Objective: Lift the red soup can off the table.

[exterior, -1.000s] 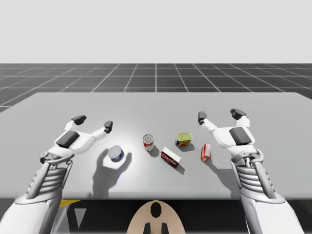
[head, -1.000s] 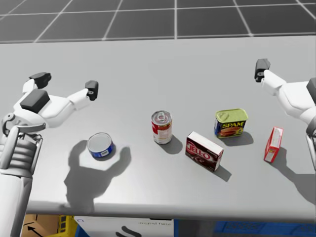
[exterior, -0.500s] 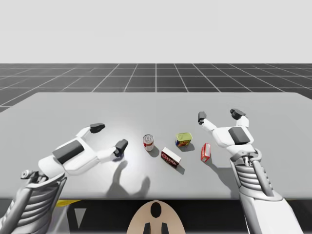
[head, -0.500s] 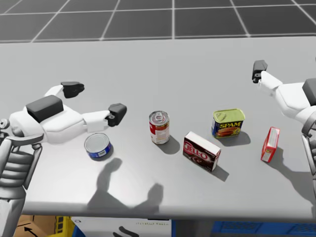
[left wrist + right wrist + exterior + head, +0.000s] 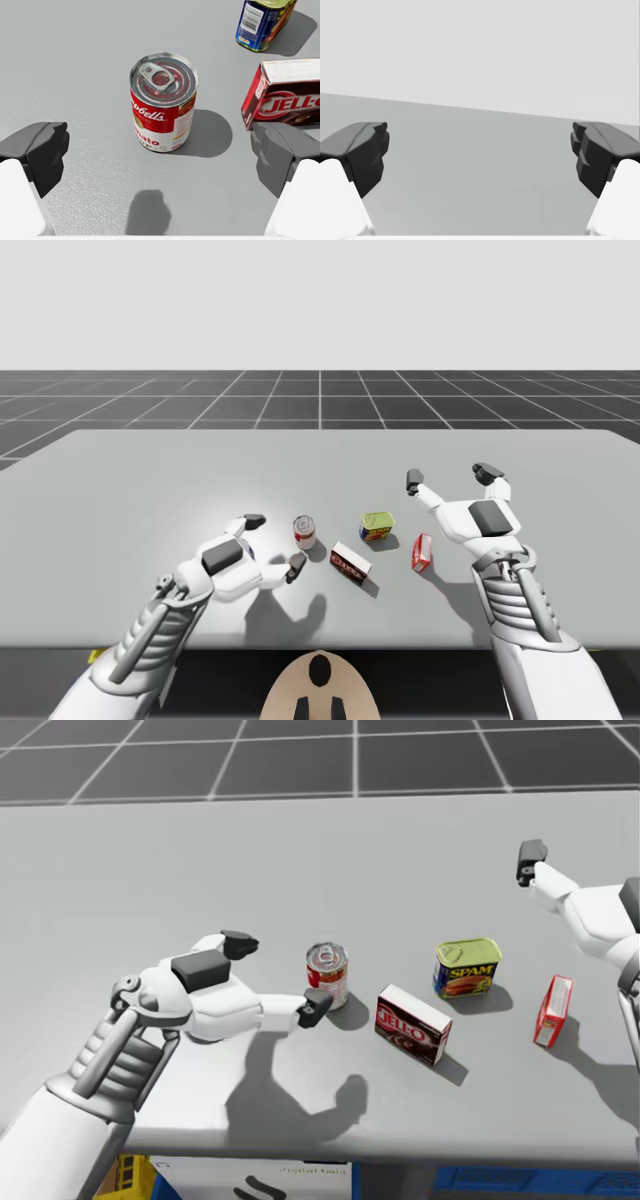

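high view: red soup can with white lower band and silver pull-tab lid [image 5: 305,532] upright on the flat grey desk [image 5: 150,480], about mid-desk. left arm [image 5: 220,565] in from the near left, left jaws spread wide just left of the can, touching nothing. right of the can, a squat blue tin with yellow-green top [image 5: 377,526]; nearer, a dark red rectangular box [image 5: 351,564] standing on its long narrow edge; further right, a small red-and-white box [image 5: 421,553] on edge. right arm [image 5: 485,525] at the far right, right jaws spread wide, holding nothing, well apart from the can.

head view: can [image 5: 327,975] upright, left arm [image 5: 200,995] beside it. one dark fingertip [image 5: 238,942] to the can's left, the other [image 5: 316,1005] by its near side; contact not clear from here. box [image 5: 413,1025], tin [image 5: 467,967] and small box [image 5: 552,1011] all to the right.

left wrist view: can [image 5: 163,107] ahead of the wide left jaws and centred in the gap, clear of both pads [image 5: 42,150]. box [image 5: 285,97] and tin [image 5: 262,22] beyond, to the right.

right wrist view: right jaws wide, dark pads [image 5: 597,152] far apart, bare desk [image 5: 480,175] ahead.
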You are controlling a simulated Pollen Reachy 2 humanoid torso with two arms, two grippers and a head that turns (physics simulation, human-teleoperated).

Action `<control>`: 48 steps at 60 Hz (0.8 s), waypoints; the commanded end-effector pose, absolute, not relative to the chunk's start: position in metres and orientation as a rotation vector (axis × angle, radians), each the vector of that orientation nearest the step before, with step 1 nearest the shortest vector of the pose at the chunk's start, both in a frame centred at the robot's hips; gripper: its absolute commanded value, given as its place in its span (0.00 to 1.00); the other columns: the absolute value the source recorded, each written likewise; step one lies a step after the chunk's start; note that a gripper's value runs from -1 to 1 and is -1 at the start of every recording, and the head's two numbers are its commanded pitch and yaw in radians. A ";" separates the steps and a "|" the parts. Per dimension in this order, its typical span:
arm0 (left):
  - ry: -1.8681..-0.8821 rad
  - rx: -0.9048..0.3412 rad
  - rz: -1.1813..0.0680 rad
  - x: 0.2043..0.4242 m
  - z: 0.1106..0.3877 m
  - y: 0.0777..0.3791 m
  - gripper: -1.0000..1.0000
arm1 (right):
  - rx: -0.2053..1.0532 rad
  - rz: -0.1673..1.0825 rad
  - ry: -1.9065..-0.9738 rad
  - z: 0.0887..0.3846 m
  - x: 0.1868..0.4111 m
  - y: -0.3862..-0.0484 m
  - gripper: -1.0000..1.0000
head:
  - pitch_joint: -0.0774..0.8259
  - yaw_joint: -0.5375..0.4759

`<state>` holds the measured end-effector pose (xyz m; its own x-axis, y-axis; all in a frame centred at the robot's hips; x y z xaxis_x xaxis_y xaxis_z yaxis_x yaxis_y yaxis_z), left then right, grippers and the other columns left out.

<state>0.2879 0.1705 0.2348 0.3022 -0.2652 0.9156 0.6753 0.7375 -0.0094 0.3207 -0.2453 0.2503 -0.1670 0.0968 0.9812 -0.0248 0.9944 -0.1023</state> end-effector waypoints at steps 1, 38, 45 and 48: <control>-1.049 -0.435 -0.653 0.304 0.214 0.152 0.00 | -0.055 0.108 -1.741 0.252 0.320 -0.246 0.00 | 0.79 0.61; -0.997 -0.406 -0.576 0.359 0.175 0.112 0.00 | -0.045 0.099 -1.759 0.258 0.317 -0.250 0.00 | 0.78 0.58; -0.985 -0.410 -0.577 0.359 0.169 0.111 0.00 | -0.046 0.099 -1.761 0.258 0.317 -0.250 0.00 | 0.78 0.58; -0.987 -0.414 -0.589 0.358 0.167 0.111 0.16 | -0.047 0.098 -1.761 0.258 0.317 -0.250 0.00 | 0.77 0.58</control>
